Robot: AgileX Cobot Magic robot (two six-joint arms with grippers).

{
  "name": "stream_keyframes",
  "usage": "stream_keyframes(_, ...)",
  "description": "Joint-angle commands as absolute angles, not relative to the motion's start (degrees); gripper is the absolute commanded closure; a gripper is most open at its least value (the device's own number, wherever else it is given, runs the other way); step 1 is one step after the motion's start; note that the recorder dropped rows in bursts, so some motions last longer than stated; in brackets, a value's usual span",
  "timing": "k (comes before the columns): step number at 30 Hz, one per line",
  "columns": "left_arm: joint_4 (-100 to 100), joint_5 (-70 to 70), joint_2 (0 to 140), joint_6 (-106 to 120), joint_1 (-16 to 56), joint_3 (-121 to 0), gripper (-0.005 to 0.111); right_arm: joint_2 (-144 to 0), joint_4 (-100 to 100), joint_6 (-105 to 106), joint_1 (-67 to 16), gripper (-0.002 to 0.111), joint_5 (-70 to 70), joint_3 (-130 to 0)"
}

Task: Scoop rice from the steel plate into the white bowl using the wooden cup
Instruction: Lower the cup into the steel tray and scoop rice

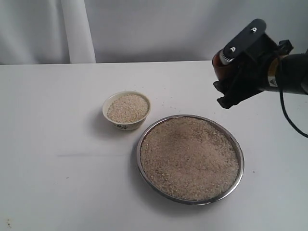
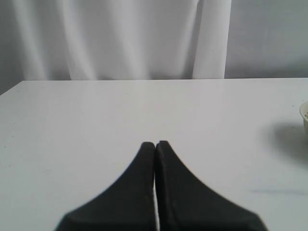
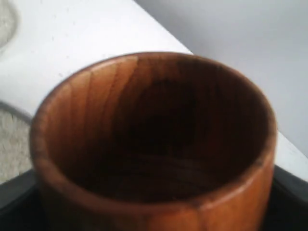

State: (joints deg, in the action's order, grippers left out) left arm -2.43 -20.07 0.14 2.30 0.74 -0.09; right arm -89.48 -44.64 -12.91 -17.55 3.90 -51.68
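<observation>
Steel plate point(image 1: 138, 159), the reference landmark, stands nearest on the white table point(image 1: 57, 183). It is filled almost to its raised rim with a broad, level bed of rice point(image 1: 190, 159).

White bowl point(image 1: 115, 124): just beyond the plate's far-left rim, close but not touching. It stands upright with a dark mark on its near wall and holds rice nearly to its brim. A few loose grains point(image 1: 166, 102) lie on the table beyond the plate's far rim.

Right gripper point(image 1: 227, 76): in the air beyond the plate's far-right rim, clear of plate and table. Its black fingers pinch the wooden cup point(image 1: 220, 69) from opposite sides. In the right wrist view the cup point(image 3: 154, 144) shows a round mouth and a dark interior of bare wood grain, with a strip of the plate's rice point(image 3: 9, 144) beside it.

Left gripper point(image 2: 155, 144): seen only in the left wrist view, fingers pressed together with nothing between them, well above the bare table. The plate does not show in that view, so the gripper's place relative to it cannot be told. A sliver of the bowl point(image 2: 304, 115) shows at the frame's edge.

A pale curtain point(image 1: 77, 29) hangs farthest, behind the table's back edge.
</observation>
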Motion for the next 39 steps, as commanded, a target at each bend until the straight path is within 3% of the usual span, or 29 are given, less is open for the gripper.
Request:
stream_keyframes(1,-2.4,-19.7,0.0,2.1,0.9,0.0,0.107,-87.8,-44.6,-7.6,-25.9,0.108,24.6,-56.6)
stream_keyframes(6,-2.4,-19.7,0.0,2.1,0.9,0.0,0.107,-88.2,-44.9,0.0,-38.8,0.108,40.3,-61.6)
stream_keyframes(15,-2.4,-19.7,0.0,2.1,0.9,0.0,0.107,-95.8,-51.0,5.6,-47.6,0.108,60.9,-66.1)
stream_keyframes(23,-2.4,-19.7,0.0,2.1,0.9,0.0,0.107,-107.7,-58.1,6.2,-49.9,0.108,69.6,-66.1)
stream_keyframes(39,-2.4,-19.7,0.0,2.1,0.9,0.0,0.107,-113.8,-57.9,5.6,-50.0,0.108,66.9,-66.1)
